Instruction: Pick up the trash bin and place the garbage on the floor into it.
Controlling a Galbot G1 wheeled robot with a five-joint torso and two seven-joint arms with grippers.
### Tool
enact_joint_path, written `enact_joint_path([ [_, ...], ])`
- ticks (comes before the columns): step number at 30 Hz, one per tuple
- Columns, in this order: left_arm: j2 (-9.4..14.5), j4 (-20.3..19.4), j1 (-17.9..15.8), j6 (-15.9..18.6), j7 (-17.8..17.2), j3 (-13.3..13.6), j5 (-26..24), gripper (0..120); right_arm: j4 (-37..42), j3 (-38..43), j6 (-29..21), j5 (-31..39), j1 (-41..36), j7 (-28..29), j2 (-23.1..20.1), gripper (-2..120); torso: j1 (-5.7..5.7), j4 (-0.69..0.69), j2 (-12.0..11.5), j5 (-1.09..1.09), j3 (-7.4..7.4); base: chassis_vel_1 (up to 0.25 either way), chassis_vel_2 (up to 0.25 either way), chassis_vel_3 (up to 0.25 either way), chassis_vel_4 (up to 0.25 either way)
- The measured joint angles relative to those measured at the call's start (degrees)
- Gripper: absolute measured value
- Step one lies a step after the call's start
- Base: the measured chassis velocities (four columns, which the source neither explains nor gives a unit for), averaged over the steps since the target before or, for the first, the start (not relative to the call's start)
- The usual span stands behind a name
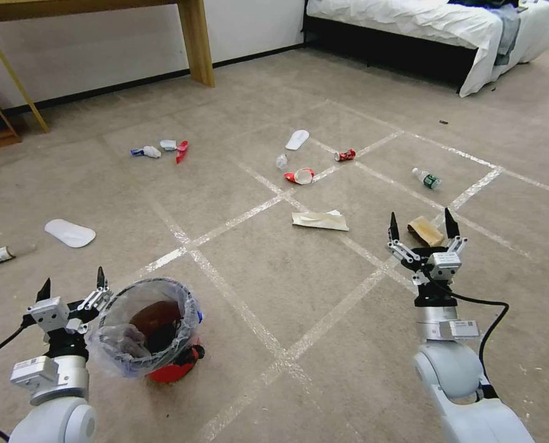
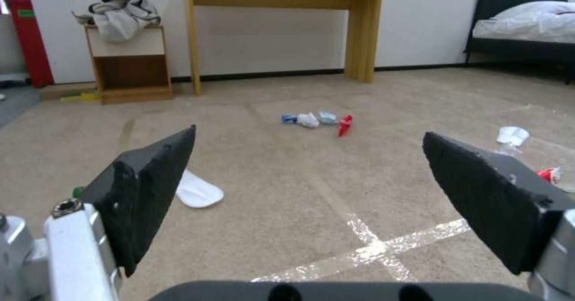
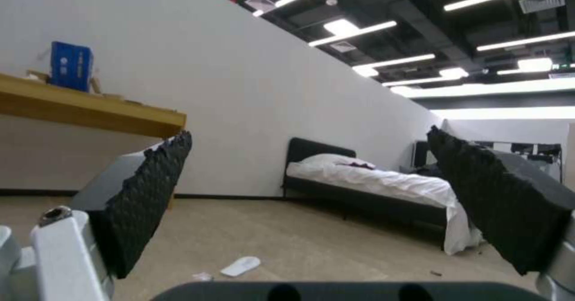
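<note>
The trash bin (image 1: 164,344) stands on the floor (image 1: 299,289) low on the robot's left, its red body tilted under a crinkly clear bag, with dark and brownish stuff inside. The left gripper (image 1: 71,286) is just beside the bin's rim, apart from it or barely brushing the bag, fingers spread and holding nothing; in the left wrist view its two black pads (image 2: 150,193) stand wide apart over bare carpet. The right gripper (image 1: 422,224) is raised on the robot's right, fingers pointing up and spread, nothing between them, with the brown paper bag (image 1: 426,231) on the carpet just behind.

Garbage lies scattered across the taped grid: folded white paper (image 1: 320,220) near the middle, a crushed paper cup (image 1: 300,176), a red can (image 1: 344,155), a clear bottle (image 1: 426,178) and a cluster of wrappers (image 1: 160,149) farther left. A white slipper (image 1: 69,233) lies left of the bin. A wooden desk (image 1: 196,37) stands against the wall, and a bed (image 1: 434,27) with white sheets is at the far right.
</note>
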Motion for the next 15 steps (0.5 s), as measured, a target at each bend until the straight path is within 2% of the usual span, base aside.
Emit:
enact_joint_path([
  [7, 0.1, 0.6, -0.1, 0.0, -0.4, 0.3, -0.4, 100, 0.2, -0.2, 0.2, -0.5, -0.3, 0.7, 0.2, 100, 0.0, 0.02, 0.0, -0.04, 0.0, 0.12, 0.112, -0.115, -0.107],
  [11, 0.6, 0.6, -0.2, 0.3, -0.7, 0.4, -1.0, 100, 0.2, -0.2, 0.3, -0.6, -0.3, 0.8, 0.2, 100, 0.0, 0.02, 0.0, -0.02, 0.0, 0.045, 0.078, -0.063, -0.056],
  [13, 2.3, 0.7, -0.3, 1.7, -1.5, 0.2, -2.2, 100, 0.3, 0.0, 0.2, -0.7, -0.3, 1.0, -0.3, 100, 0.0, 0.01, 0.0, 0.0, 0.0, 0.0, 0.0, 0.0, 0.0],
  [14, 2.3, 0.7, -0.3, 1.7, -1.5, 0.2, -2.2, 100, 0.3, 0.0, 0.2, -0.7, -0.3, 1.0, -0.3, 100, 0.0, 0.01, 0.0, 0.0, 0.0, 0.0, 0.0, 0.0, 0.0],
  [15, 3.6, 0.0, 0.0, 3.9, -2.2, 0.0, -3.1, 100, 0.1, 0.1, 0.2, -1.0, -0.3, 1.2, -0.7, 100, 0.0, 0.0, 0.0, -0.01, 0.0, -0.047, -0.053, 0.031, 0.021],
])
